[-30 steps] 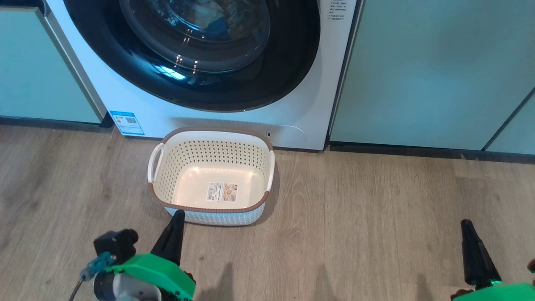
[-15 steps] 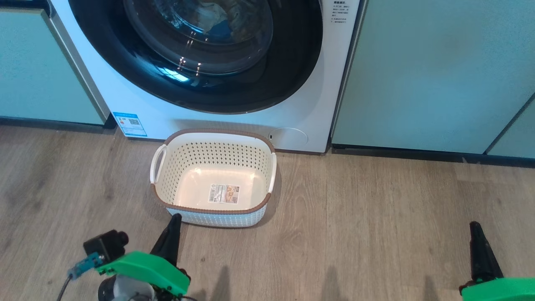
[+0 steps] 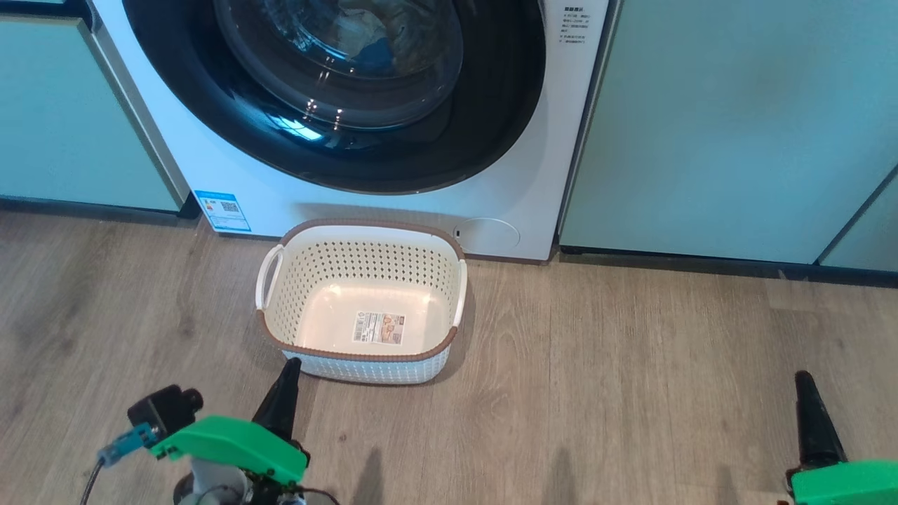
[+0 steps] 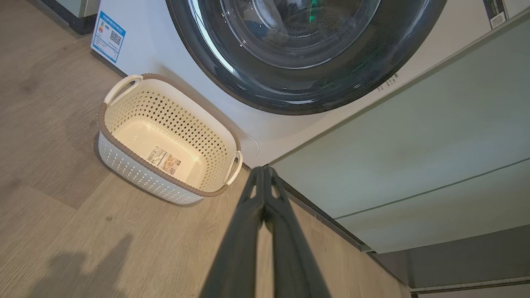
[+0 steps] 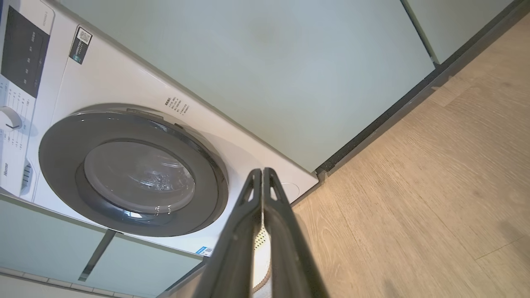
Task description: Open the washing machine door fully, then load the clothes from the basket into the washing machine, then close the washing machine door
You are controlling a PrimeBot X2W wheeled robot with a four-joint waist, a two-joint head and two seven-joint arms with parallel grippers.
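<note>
The white washing machine [image 3: 231, 189] stands between pale green cabinets. The washing machine door [image 3: 491, 105], with its glossy black rim, lies flush against the front. Through its glass I see the clothes [image 3: 368, 42], a pale bundle with a blue patch, inside the drum. The cream basket [image 3: 365, 354] sits on the floor just before the machine, holding nothing but a label. My left gripper [image 3: 289, 365] is shut and bare, its tip near the basket's front left corner. My right gripper [image 3: 803, 382] is shut and bare, far right. The wrist views show the closed left gripper [image 4: 263, 169] and right gripper [image 5: 262, 170].
Pale green cabinets [image 3: 715, 126] flank the machine, with a dark plinth along the wood floor [image 3: 631, 365]. A blue-and-white sticker [image 3: 222, 210] and a round service flap [image 3: 489, 234] mark the machine's lower front. The control panel [image 5: 25, 49] appears in the right wrist view.
The head camera has shifted a little, so the whole picture has slid down and right. My left gripper has drawn slightly back and left from the basket's front. Both grippers stay shut.
</note>
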